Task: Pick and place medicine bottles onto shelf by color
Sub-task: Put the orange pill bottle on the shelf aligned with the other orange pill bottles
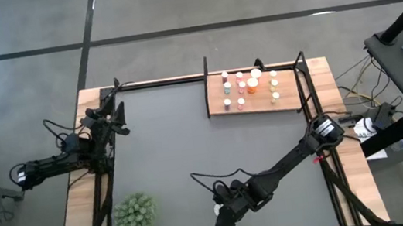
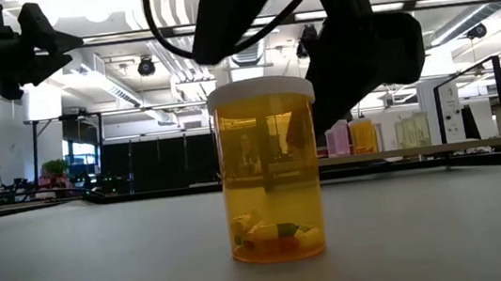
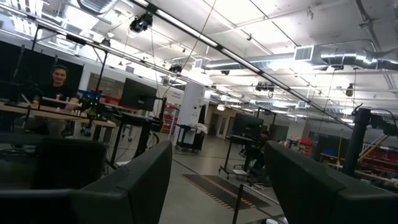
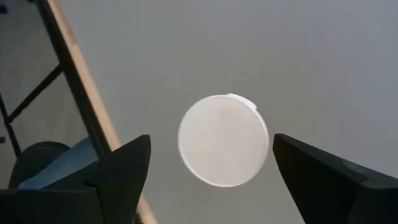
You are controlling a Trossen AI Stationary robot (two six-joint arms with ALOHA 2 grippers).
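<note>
Orange medicine bottle (image 2: 269,170) stands straight up on the dark grey mat (image 1: 190,146), white cap (image 4: 224,140) on top and flat bottom down, so its long side runs up and down. Small pills lie at its bottom. It sits right under the right claw (image 1: 226,217), near the front edge of the mat.

The right claw hangs just above the cap, looking down on it. Its two fingers (image 4: 118,171) are spread wide, one on each side of the round cap, and they do not touch it. They hold nothing.

Far from this claw, at the back of the mat, is the wooden shelf (image 1: 290,101). More small bottles (image 1: 252,83) stand on it in rows, all upright with white caps. The mat between the claw and the shelf is bare.

A spiky green plant (image 1: 135,213) sits off to the side of the right claw, near the front left corner of the table.

The left claw (image 1: 111,109) waits high up by the back left corner of the mat. Its fingers are apart and hold nothing
</note>
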